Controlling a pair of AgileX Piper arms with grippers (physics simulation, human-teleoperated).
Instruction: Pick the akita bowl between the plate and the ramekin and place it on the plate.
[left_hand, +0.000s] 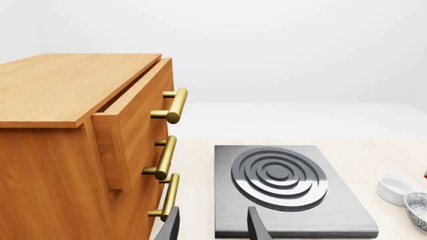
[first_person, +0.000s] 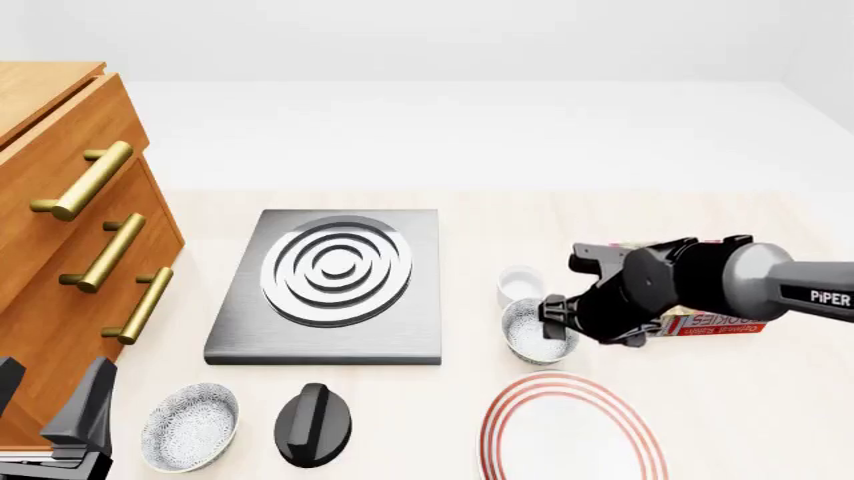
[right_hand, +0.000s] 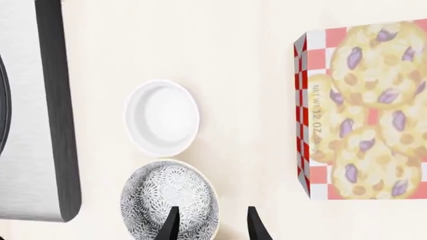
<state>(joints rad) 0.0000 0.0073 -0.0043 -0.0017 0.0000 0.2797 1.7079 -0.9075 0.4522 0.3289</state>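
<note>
The akita bowl (first_person: 537, 333) (right_hand: 170, 200), speckled inside, sits between the white ramekin (first_person: 521, 284) (right_hand: 162, 118) and the red-ringed plate (first_person: 571, 428). My right gripper (first_person: 553, 318) (right_hand: 212, 227) hangs open at the bowl's right rim. One of its fingers is over the bowl's inside and the other is outside the rim; I cannot tell whether they touch it. My left gripper (first_person: 54, 420) (left_hand: 213, 230) is open and empty at the near left, by the cabinet. Its view catches the ramekin (left_hand: 397, 187) and the bowl (left_hand: 419, 210) at the edge.
A wooden drawer cabinet (first_person: 67, 230) (left_hand: 73, 150) with brass handles fills the left. A steel hob (first_person: 334, 285) (left_hand: 287, 190) lies mid-table. A second speckled bowl (first_person: 191, 428) and a black knob (first_person: 314, 425) sit near front. A cookie box (first_person: 714, 322) (right_hand: 363, 110) lies under the right arm.
</note>
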